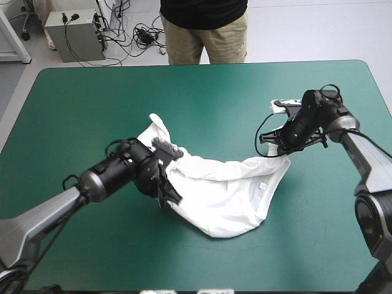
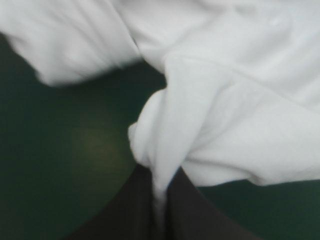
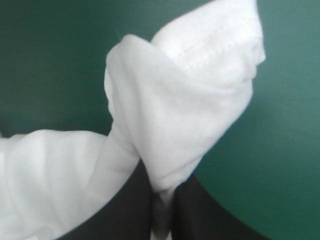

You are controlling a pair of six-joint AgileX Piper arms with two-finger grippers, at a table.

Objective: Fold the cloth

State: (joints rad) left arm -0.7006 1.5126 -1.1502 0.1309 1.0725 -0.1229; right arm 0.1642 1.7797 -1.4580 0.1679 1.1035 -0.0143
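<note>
Table (image 1: 202, 86), teal-green. T-shirt (image 1: 226, 196), white, crumpled, at the table's middle, strung between both grippers, its body lying on the table, the slack bulging toward the near edge. Left gripper (image 1: 173, 197), at the T-shirt's left end: all but closed, a thin fold of T-shirt pinched between the black fingers (image 2: 125, 215). Right gripper (image 1: 278, 150), at the T-shirt's far right end: likewise all but closed, clamped on a bunched corner with a stitched hem.
</note>
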